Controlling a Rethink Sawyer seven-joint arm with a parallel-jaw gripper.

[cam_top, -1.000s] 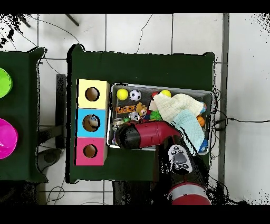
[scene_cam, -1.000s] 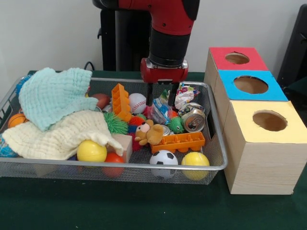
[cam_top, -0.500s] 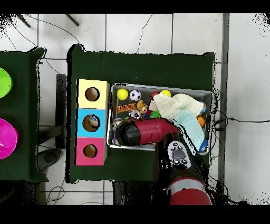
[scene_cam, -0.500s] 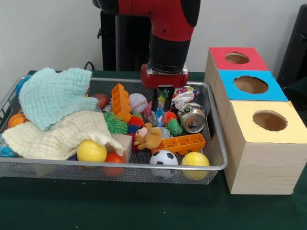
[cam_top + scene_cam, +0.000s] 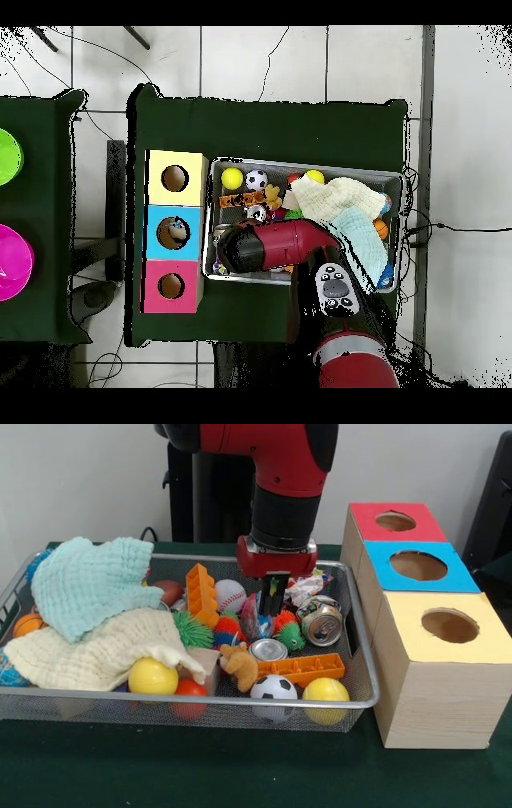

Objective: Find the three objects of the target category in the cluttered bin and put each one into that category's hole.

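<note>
The wire mesh bin [image 5: 200,702] sits on the green table, full of toys, balls, cans and cloths. My gripper [image 5: 274,610] hangs in the bin's back middle, its fingers shut beside a crinkly colourful wrapper [image 5: 258,622] among spiky balls. The round hole [image 5: 395,521] in the red-topped box is at the far right, apart from the gripper. In the overhead view my arm [image 5: 270,248] covers the gripper; the bin's rim [image 5: 400,176] and the red box's hole [image 5: 171,286] show.
The blue-topped box [image 5: 448,576] and the yellow-topped box [image 5: 416,644] stand in front of the red one. Two cloths [image 5: 92,584] cover the bin's left half. A crushed can [image 5: 324,624], a flat can top [image 5: 268,650], a teddy [image 5: 239,662] and an orange brick [image 5: 300,666] lie near the gripper.
The gripper's fingers have closed and moved slightly lower. The teddy has tipped over toward the bin's front, uncovering a can top. The orange brick has shifted a little.
</note>
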